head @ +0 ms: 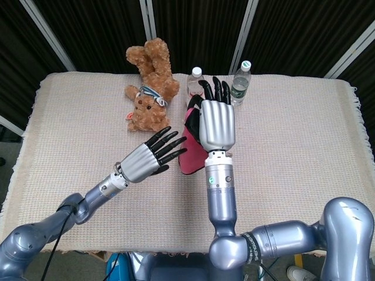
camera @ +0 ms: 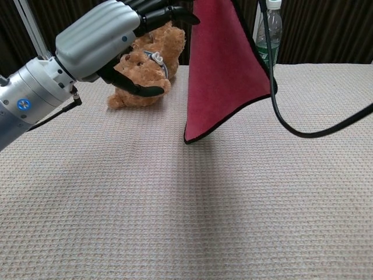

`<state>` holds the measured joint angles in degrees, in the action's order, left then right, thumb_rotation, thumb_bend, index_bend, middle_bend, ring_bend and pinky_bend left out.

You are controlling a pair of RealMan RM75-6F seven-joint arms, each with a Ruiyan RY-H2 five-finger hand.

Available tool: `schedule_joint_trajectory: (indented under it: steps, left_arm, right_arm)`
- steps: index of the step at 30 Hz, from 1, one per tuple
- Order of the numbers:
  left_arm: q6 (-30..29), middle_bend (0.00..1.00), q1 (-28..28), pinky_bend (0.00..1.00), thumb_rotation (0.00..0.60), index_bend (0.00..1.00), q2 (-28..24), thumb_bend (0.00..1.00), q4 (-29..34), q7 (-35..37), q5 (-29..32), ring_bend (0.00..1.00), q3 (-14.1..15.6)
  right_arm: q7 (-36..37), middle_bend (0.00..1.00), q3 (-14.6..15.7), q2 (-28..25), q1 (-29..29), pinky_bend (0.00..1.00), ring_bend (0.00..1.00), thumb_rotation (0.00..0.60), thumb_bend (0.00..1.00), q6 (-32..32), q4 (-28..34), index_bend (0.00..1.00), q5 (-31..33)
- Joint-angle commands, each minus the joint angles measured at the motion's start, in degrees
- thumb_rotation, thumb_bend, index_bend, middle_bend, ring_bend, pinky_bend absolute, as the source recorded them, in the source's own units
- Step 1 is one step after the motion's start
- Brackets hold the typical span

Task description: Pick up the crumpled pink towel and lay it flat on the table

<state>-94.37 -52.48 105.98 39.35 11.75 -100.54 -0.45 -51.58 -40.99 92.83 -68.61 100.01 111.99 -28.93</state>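
The pink towel [camera: 224, 70] with a black edge hangs down above the table, its lowest corner clear of the cloth. My right hand [head: 217, 120] holds it up from the top, and in the head view only a strip of the towel [head: 188, 158] shows beside that hand. The chest view cuts off the right hand at the top. My left hand [head: 151, 159] is open, fingers spread and reaching to the towel's left edge. In the chest view the left hand [camera: 111, 35] has its fingertips close to the towel's upper left edge; contact is unclear.
A brown teddy bear [head: 149, 88] lies at the back left of the beige table cloth [head: 304, 152]. Two water bottles [head: 240, 79] stand behind the towel. A black cable [camera: 291, 119] loops down at the right in the chest view.
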Motion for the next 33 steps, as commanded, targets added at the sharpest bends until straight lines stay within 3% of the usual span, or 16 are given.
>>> schedule_joint_trajectory:
  steps: [1, 5, 12, 26, 33]
  left_arm:
    - [-0.3, 0.03, 1.2, 0.0, 0.6, 0.15, -1.4, 0.21, 1.8, -1.1, 0.4, 0.0, -0.1]
    - [-0.6, 0.03, 1.6, 0.0, 0.6, 0.15, -2.3, 0.21, 2.8, -1.1, 0.7, 0.0, -0.6]
    - [-1.1, 0.03, 1.6, 0.0, 0.6, 0.15, -2.9, 0.21, 3.2, -1.1, -0.1, 0.0, -0.7]
    - [1.6, 0.04, -1.2, 0.0, 0.6, 0.15, -4.3, 0.22, 2.8, -2.4, -4.8, 0.0, 1.9]
    - [3.2, 0.03, -1.7, 0.0, 0.6, 0.15, -4.1, 0.22, 3.8, -4.2, -4.6, 0.0, 1.4]
  right_arm:
    - [-0.6, 0.2, -1.5, 0.8, -1.1, 0.0, 0.01, 0.6, 0.59, 1.3, -1.5, 0.7, 0.9]
    - [0.2, 0.2, -4.5, 2.0, -1.8, 0.0, 0.01, 0.6, 0.59, 2.6, -3.8, 0.72, 3.0]
    - [8.1, 0.2, -10.8, 4.6, -1.1, 0.0, 0.01, 0.6, 0.59, 2.4, -3.3, 0.73, 5.9]
    - [7.8, 0.2, -10.6, 4.6, -1.7, 0.0, 0.0, 0.6, 0.59, 3.5, -2.4, 0.73, 6.5]
    - [8.1, 0.2, -9.6, 4.6, -1.4, 0.0, 0.0, 0.6, 0.59, 3.4, -1.5, 0.73, 6.4]
